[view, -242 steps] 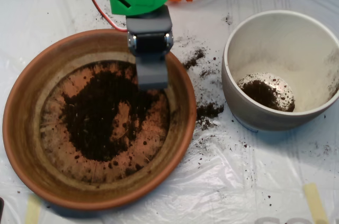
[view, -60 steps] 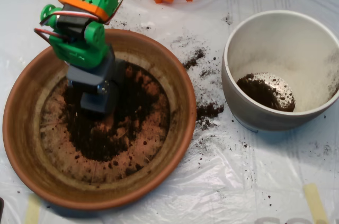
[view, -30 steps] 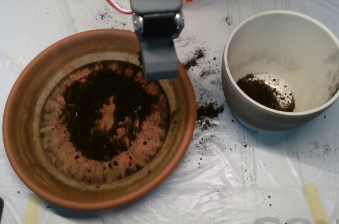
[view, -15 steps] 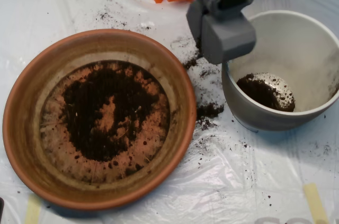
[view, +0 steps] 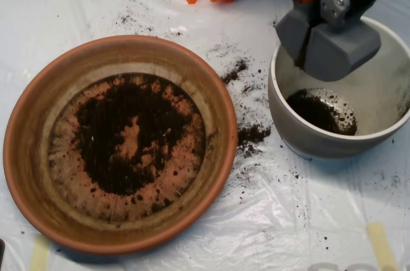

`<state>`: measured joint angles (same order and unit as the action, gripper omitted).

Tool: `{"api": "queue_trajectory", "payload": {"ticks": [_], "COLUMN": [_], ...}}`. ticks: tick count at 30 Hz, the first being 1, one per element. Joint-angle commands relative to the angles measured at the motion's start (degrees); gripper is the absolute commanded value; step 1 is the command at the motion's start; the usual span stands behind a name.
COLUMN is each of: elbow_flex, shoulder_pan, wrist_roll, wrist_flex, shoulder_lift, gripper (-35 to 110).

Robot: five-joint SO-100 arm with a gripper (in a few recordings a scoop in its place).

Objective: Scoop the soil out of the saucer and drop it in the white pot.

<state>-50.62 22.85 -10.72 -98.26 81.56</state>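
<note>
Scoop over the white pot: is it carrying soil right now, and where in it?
Yes: the grey scoop hangs above the white pot, and dark soil shows in the gap between its two fingers.

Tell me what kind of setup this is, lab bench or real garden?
Likely an indoor test bench, not a garden: a clear plastic sheet taped over the table, a printed arm with gripper over the pot, and soil in a saucer.

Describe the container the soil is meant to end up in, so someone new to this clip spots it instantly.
On the plastic-covered table, look right of the big terracotta saucer, past the spilled soil. The white pot stands there, under the grey hand. It is deeper, narrower and pale, with a small dark heap at its bottom.
</note>
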Motion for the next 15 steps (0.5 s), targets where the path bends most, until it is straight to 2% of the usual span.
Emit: {"api": "queue_trajectory", "payload": {"ticks": [1, 3, 15], "elbow_flex": [4.3, 4.0, 0.0], "shoulder_pan": [2.1, 2.6, 2.9], "wrist_roll": [-1.1, -1.1, -2.2], "wrist_flex": [-0.1, -0.3, -0.7], "shoulder_lift": [2.9, 3.3, 5.8], "gripper": [25, 33, 44]}}
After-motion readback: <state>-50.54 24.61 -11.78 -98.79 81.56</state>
